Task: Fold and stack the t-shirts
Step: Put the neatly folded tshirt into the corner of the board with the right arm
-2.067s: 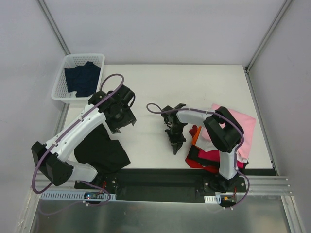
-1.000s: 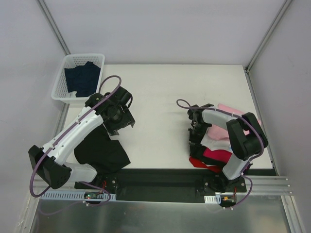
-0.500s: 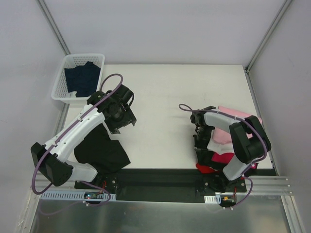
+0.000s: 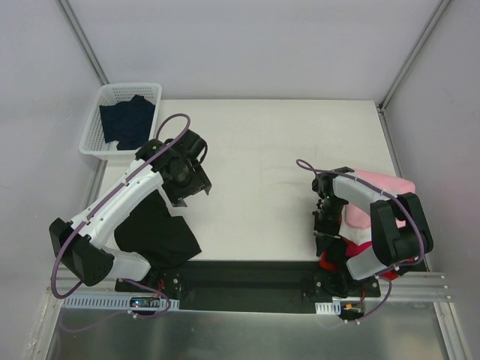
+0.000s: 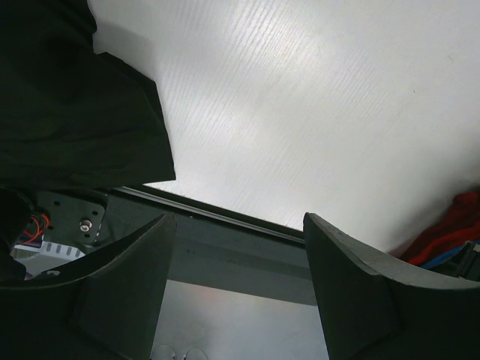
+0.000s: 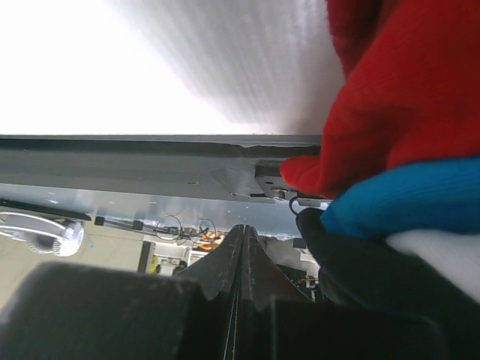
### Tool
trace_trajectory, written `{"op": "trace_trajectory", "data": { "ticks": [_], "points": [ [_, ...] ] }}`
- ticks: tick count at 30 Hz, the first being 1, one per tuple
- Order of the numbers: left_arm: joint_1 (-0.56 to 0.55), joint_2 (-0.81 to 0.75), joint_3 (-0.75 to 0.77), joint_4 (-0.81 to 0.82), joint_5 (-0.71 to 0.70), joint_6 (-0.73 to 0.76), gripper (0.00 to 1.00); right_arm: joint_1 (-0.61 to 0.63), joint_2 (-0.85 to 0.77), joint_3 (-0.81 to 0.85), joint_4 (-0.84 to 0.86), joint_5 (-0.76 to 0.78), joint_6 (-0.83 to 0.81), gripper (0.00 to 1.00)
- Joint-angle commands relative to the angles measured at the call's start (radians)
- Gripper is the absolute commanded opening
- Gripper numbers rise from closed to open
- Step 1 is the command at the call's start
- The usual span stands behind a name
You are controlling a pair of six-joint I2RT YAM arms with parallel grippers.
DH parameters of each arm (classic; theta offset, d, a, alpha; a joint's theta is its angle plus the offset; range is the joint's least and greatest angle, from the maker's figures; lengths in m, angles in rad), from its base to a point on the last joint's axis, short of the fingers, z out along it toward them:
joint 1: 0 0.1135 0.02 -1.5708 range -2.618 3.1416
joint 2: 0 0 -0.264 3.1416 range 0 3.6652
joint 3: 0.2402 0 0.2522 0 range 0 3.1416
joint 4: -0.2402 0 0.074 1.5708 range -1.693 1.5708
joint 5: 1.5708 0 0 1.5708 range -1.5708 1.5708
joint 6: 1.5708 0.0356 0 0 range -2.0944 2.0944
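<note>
A black t-shirt (image 4: 154, 229) lies crumpled at the table's near left edge, partly under my left arm; the left wrist view has it (image 5: 75, 112) at upper left. My left gripper (image 4: 182, 191) (image 5: 236, 285) hangs open just right of it, with nothing between its fingers. A bunched pile sits at the near right: pink t-shirt (image 4: 379, 186), white cloth (image 4: 358, 223), red t-shirt (image 4: 330, 260) (image 6: 390, 112). My right gripper (image 4: 323, 234) (image 6: 241, 240) is shut and empty, pressed against the pile's left side. Blue cloth (image 6: 420, 202) shows under the red.
A white basket (image 4: 96, 127) holding a dark navy t-shirt (image 4: 127, 120) stands at the far left corner. A black rail (image 4: 247, 274) runs along the table's near edge between the arm bases. Grey walls close in both sides.
My right arm has swung right from the table's middle to the pile, and the pile has bunched up toward the near right corner. The left arm has hardly shifted.
</note>
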Motion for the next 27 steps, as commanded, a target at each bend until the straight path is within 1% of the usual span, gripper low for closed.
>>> {"op": "trace_trajectory", "data": {
  "ticks": [1, 11, 17, 19, 23, 27],
  "points": [
    [0.005, -0.013, 0.033, -0.021, 0.008, -0.001, 0.69, -0.055, 0.01, 0.044, -0.111, 0.042, -0.005, 0.01],
    [0.005, -0.043, 0.004, -0.023, 0.003, -0.011, 0.69, -0.193, -0.048, 0.024, -0.161, 0.079, -0.051, 0.01],
    [0.005, -0.029, 0.021, -0.023, 0.011, -0.005, 0.69, -0.234, -0.096, 0.047, -0.199, 0.071, -0.057, 0.01],
    [0.005, -0.026, 0.025, -0.023, 0.012, -0.002, 0.69, -0.248, -0.111, 0.048, -0.204, 0.056, -0.063, 0.01],
    [0.005, -0.029, 0.019, -0.023, 0.017, -0.001, 0.69, -0.25, -0.117, 0.045, -0.19, -0.069, -0.126, 0.01],
    [0.004, -0.026, 0.016, -0.024, 0.023, -0.001, 0.69, -0.237, -0.106, 0.108, -0.159, -0.145, -0.181, 0.01]
  ]
}}
